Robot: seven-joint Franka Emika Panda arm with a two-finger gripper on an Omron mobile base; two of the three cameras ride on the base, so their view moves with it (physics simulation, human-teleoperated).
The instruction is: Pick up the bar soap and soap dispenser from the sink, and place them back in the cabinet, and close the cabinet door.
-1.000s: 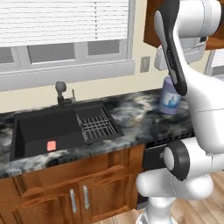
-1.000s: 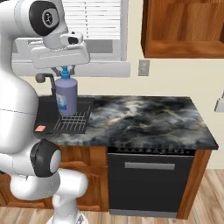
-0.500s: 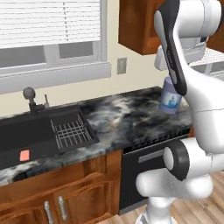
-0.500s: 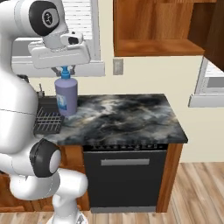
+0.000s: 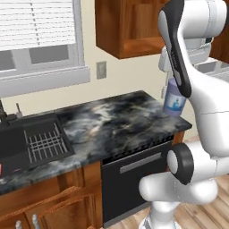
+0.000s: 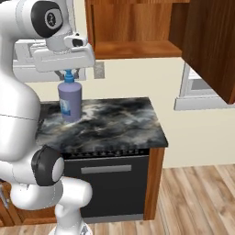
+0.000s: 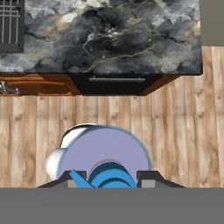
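Note:
My gripper (image 6: pixel 69 77) is shut on the blue pump top of the soap dispenser (image 6: pixel 70 101), a blue-purple bottle hanging upright over the floor in front of the marble counter (image 6: pixel 114 121). In the hand view the soap dispenser (image 7: pixel 103 162) sits between my finger tips, seen from above. In the left base view the soap dispenser (image 5: pixel 174 100) peeks out behind my arm. The cabinet (image 6: pixel 133 27) stands open above and to the right, its cabinet door (image 6: pixel 209 41) swung out toward me. The black sink (image 5: pixel 11 147) lies far left. A sliver of the pink bar soap (image 5: pixel 1 169) shows at the picture's edge.
A wire rack (image 5: pixel 44 145) fills the sink's right section. A black dishwasher (image 6: pixel 110 183) sits under the counter, with wooden floor (image 6: pixel 193 197) to its right. A wall outlet (image 5: pixel 101 70) and a window (image 5: pixel 40 40) are behind the counter.
The whole scene has slid left in both base views, so the base has driven right. The open cabinet and its door have come into view. The dispenser stays held in my gripper.

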